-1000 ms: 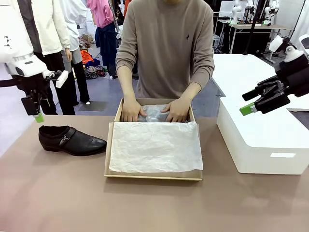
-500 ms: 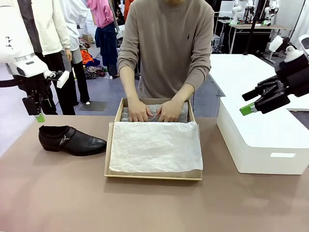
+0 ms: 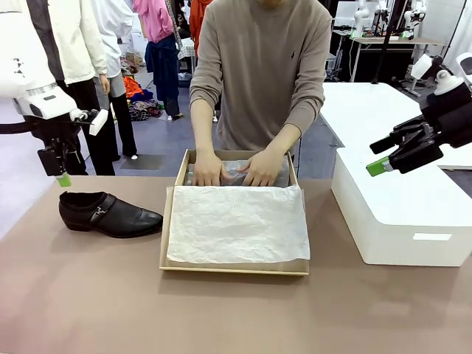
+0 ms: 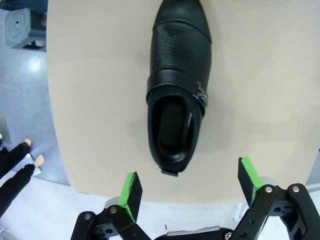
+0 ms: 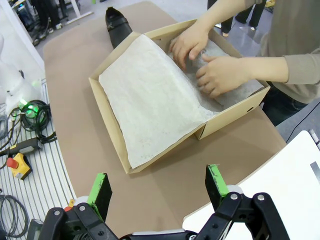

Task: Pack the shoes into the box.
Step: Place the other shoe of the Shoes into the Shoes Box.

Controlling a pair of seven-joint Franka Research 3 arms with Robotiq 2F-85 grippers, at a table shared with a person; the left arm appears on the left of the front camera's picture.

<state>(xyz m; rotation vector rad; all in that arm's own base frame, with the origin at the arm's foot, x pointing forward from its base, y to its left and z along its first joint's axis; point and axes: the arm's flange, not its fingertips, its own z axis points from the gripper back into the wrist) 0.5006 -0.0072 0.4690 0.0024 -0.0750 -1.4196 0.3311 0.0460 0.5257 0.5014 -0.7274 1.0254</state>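
At the counter's (image 3: pixel 236 317) left end, one glossy black strap-and-buckle shoe (image 3: pixel 110 214) lies on its sole, toe toward the cardboard shoebox (image 3: pixel 234 270) just beside it. The left tool (image 3: pixel 59 173) hangs above the shoe's heel end, clear of it, with its green-padded fingers spread and nothing between them. From the left wrist, that tool (image 4: pixel 190 182) looks straight down on the shoe (image 4: pixel 177 95): the heel is nearest the fingers, the toe points away, and the buckle sits on the right side of the strap.

The shoebox stands open at mid-counter, with white tissue paper (image 3: pixel 236 221) draped over its near part. At its far end the person's hands (image 3: pixel 206 171) press on a grey bundle whose contents cannot be made out. The right tool (image 3: pixel 380 155) hovers over a bigger white box (image 3: pixel 398 214), well apart from the shoe, fingers spread and empty. In its wrist view this tool (image 5: pixel 158 187) faces the shoebox (image 5: pixel 112 127), with the shoe (image 5: pixel 117 25) beyond the box's far corner.
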